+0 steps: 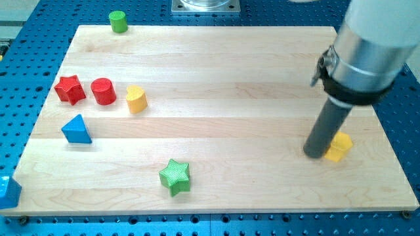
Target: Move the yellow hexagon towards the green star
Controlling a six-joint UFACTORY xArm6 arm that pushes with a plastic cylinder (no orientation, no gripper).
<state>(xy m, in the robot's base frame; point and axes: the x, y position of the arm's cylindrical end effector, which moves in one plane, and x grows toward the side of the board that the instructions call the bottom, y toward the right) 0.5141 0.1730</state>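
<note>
The yellow hexagon [338, 147] lies near the board's right edge, partly hidden behind my rod. My tip [315, 155] rests on the board touching the hexagon's left side. The green star [175, 176] lies near the view's bottom, left of centre, far to the left of the tip and the hexagon.
A red star [69, 89], a red cylinder [103, 90] and a rounded yellow block [136, 99] stand in a row at the left. A blue triangle [77, 129] lies below them. A green cylinder [118, 21] sits at the top left edge. A blue block [8, 191] lies on the board's bottom left corner.
</note>
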